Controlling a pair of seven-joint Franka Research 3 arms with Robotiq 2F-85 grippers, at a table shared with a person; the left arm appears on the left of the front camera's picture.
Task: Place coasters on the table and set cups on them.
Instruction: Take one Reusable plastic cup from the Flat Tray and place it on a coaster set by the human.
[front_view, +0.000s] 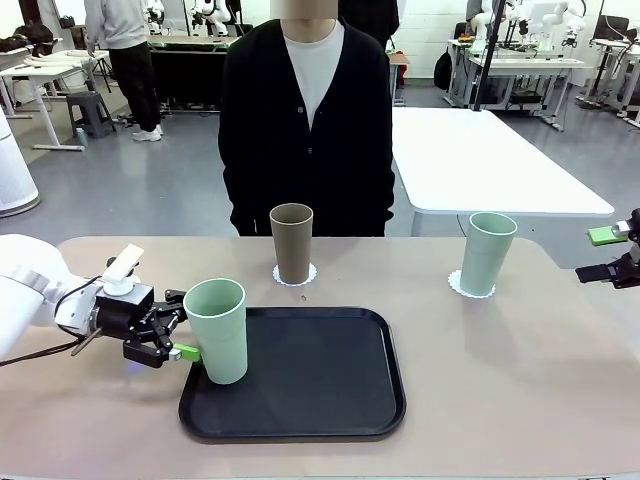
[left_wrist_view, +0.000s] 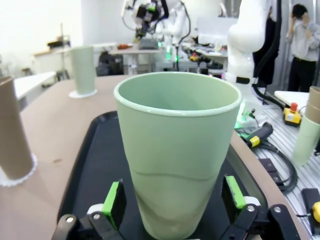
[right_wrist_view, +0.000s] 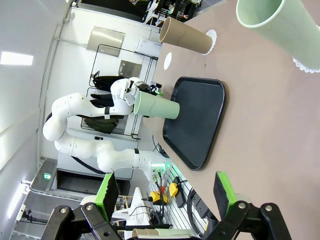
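A mint green cup (front_view: 217, 330) (left_wrist_view: 177, 150) stands on the left edge of the black tray (front_view: 310, 385). My left gripper (front_view: 175, 342) (left_wrist_view: 174, 197) is open around its lower half, one green pad on each side. A narrow gap shows beside one pad (left_wrist_view: 114, 200). The brown cup (front_view: 291, 243) stands on a lacy white coaster (front_view: 295, 276) at the table's far middle. Another mint cup (front_view: 487, 252) stands on a coaster (front_view: 468, 288) at the far right. My right gripper (front_view: 612, 256) (right_wrist_view: 165, 192) hangs open and empty at the right edge. A small white disc (right_wrist_view: 168, 60) lies to the left of the brown cup.
A person in a black cardigan (front_view: 305, 130) stands at the far side of the beige table (front_view: 520, 380), hands out of sight. Most of the tray is bare. A white table (front_view: 480, 160) stands behind on the right.
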